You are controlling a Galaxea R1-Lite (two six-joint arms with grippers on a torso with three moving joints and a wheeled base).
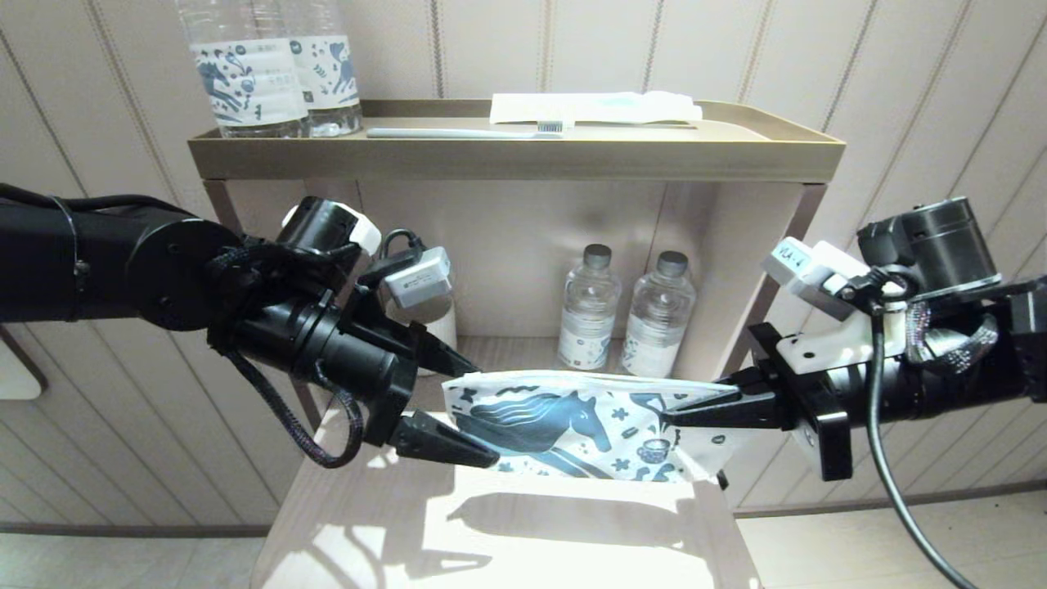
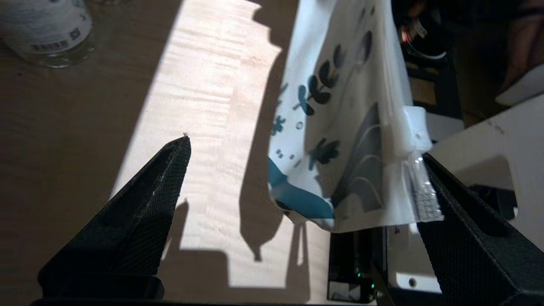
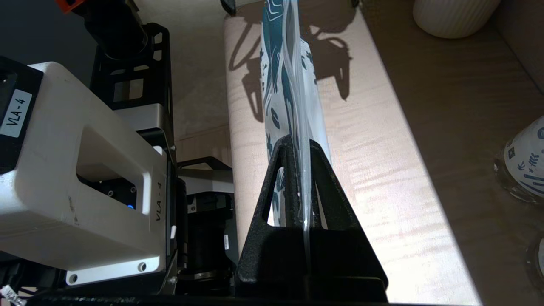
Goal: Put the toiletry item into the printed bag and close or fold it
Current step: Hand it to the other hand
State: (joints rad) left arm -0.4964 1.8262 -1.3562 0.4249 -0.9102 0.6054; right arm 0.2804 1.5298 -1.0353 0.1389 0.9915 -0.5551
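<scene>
The printed bag (image 1: 572, 429) hung in the air above the tabletop (image 1: 507, 532), stretched broadside between the two arms, its blue horse facing the head camera. The right gripper (image 1: 687, 413) was clenched on one end of the bag; the right wrist view showed both fingers pressed together with the plastic edge pinched between them. The left gripper (image 1: 462, 405) stood at the other end with its fingers spread wide, one above and one below the bag's corner. In the left wrist view the bag's sealed strip lay against one finger (image 2: 459, 221) while the other finger (image 2: 157, 191) was well apart from it, so the left side was not gripping.

A toothbrush (image 1: 466, 132) and a flat white packet (image 1: 593, 106) lay on the top shelf (image 1: 523, 155) beside the water bottles (image 1: 274, 69). Whether anything was already inside the bag could not be told. Judging from this, the item probably remained to be loaded, and the closing or folding was not yet done; the left gripper appeared poised to take the free end.
</scene>
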